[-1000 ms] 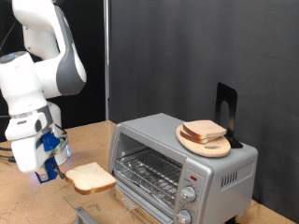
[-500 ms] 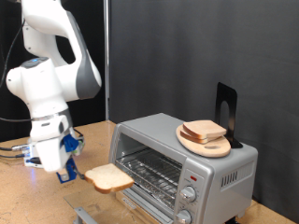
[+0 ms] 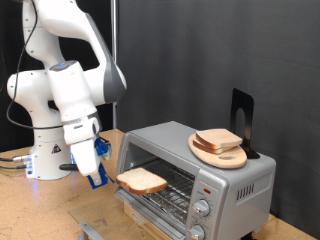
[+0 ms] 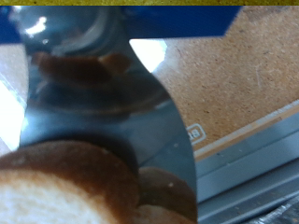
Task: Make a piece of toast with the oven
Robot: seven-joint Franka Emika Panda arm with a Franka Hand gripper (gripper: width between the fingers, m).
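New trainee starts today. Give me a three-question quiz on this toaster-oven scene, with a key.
1. True or false: the oven door is shut.
2. Where does the slice at the gripper sit? A) on the wooden plate B) at the oven's open front, over the lowered door C) on the table
3. What lies on the wooden plate atop the oven?

Key:
1. False; the door is down and the wire rack shows.
2. B; the piece of toast hangs at the opening, not yet fully on the rack.
3. Two more bread slices.
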